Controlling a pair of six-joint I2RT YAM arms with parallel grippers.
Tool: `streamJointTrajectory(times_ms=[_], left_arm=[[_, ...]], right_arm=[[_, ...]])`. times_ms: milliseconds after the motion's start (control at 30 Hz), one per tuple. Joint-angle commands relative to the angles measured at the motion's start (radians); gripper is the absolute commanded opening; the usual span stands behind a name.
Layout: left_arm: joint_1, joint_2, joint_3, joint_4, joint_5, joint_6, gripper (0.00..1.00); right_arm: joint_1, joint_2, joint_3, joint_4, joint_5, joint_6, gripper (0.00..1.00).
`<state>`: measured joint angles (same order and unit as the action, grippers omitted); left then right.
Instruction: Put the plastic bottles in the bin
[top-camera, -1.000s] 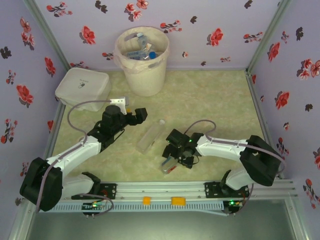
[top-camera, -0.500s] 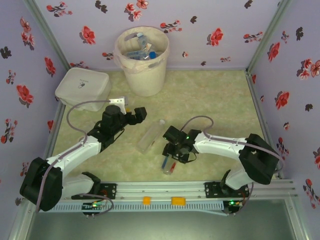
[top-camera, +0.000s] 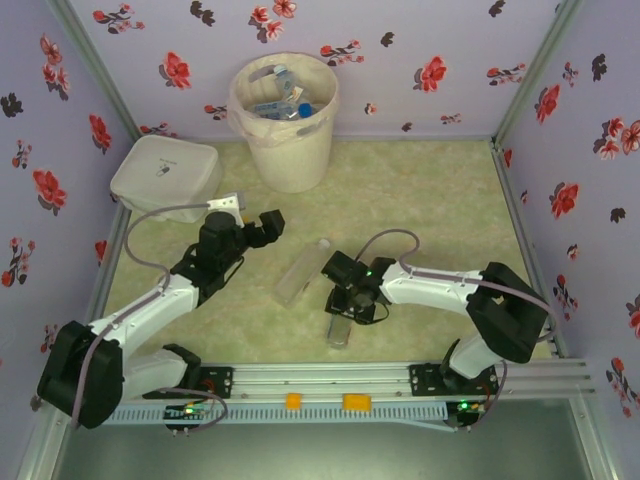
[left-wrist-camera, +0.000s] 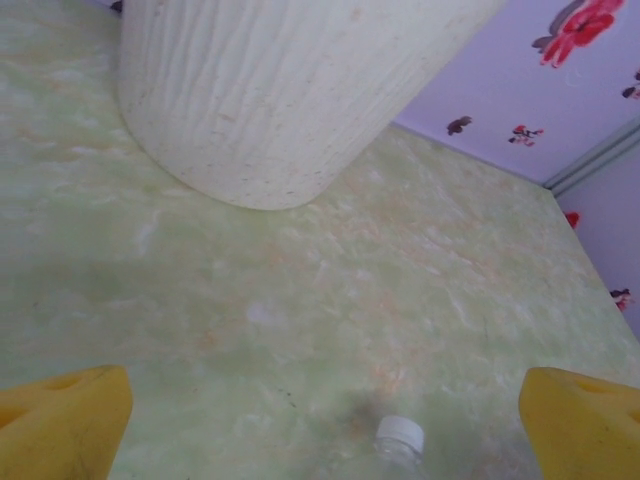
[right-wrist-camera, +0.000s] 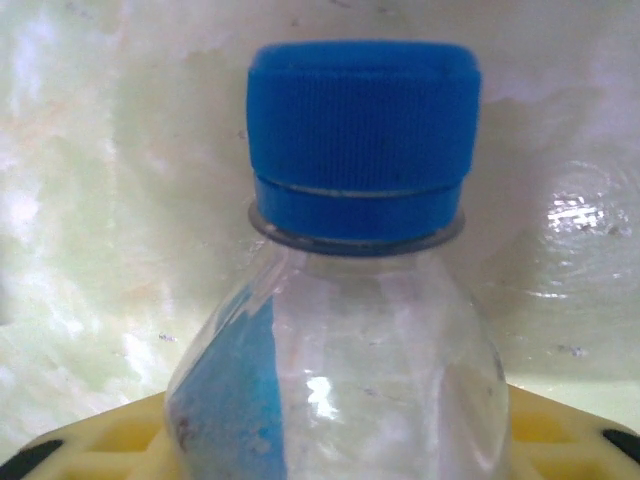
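A clear plastic bottle with a blue cap (right-wrist-camera: 360, 140) and a blue label stands between the yellow pads (right-wrist-camera: 100, 445) of my right gripper (right-wrist-camera: 335, 440), which is closing on its body. From above, this bottle (top-camera: 340, 334) lies near the front edge under the right gripper (top-camera: 345, 312). A second clear bottle with a white cap (top-camera: 303, 272) lies on the table between the arms; its cap (left-wrist-camera: 400, 438) shows low between my left gripper's (left-wrist-camera: 320, 430) wide-open yellow fingers (left-wrist-camera: 60, 430). The left gripper (top-camera: 265, 228) hovers left of that bottle. The cream bin (top-camera: 285, 120) stands at the back and holds several bottles.
A flat white rounded-square box (top-camera: 165, 175) sits at the back left beside the bin. Flowered purple walls close in the table on three sides. The bin's ribbed wall (left-wrist-camera: 280, 90) rises close ahead of the left wrist.
My right gripper has partly closed around the blue-capped bottle. The left arm has shifted slightly to the left, still open.
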<state>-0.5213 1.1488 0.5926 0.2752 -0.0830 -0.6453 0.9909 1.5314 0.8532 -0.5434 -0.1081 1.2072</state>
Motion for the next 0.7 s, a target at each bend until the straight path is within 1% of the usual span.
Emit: streamJointTrajectory(times_ms=[0, 67, 133, 233, 367, 433, 533, 667], left_arm=[[0.033, -0.017, -0.018, 0.009, -0.031, -0.029, 1.00], [0.057, -0.018, -0.019, 0.008, -0.031, -0.028, 1.00], [0.085, -0.015, -0.019, 0.008, -0.030, -0.034, 1.00], [0.124, -0.012, -0.021, 0.006, -0.024, -0.041, 1.00], [0.167, -0.015, -0.026, -0.006, -0.013, -0.042, 1.00], [0.181, -0.014, -0.034, -0.005, -0.009, -0.049, 1.00], [0.199, -0.013, -0.045, -0.006, 0.008, -0.056, 1.00], [0.219, -0.014, -0.041, -0.040, 0.027, -0.051, 1.00]], right_arm=[[-0.010, -0.020, 0.041, -0.057, 0.060, -0.069, 0.45], [-0.041, -0.038, 0.076, -0.082, 0.077, -0.121, 0.43], [-0.089, -0.062, 0.103, -0.075, 0.064, -0.198, 0.42], [-0.183, -0.096, 0.152, -0.066, 0.037, -0.318, 0.40], [-0.312, -0.114, 0.268, -0.075, 0.033, -0.479, 0.39], [-0.381, -0.101, 0.348, -0.082, 0.024, -0.551, 0.39], [-0.475, -0.055, 0.480, -0.055, -0.028, -0.622, 0.37], [-0.537, 0.036, 0.695, -0.025, -0.048, -0.725, 0.37]])
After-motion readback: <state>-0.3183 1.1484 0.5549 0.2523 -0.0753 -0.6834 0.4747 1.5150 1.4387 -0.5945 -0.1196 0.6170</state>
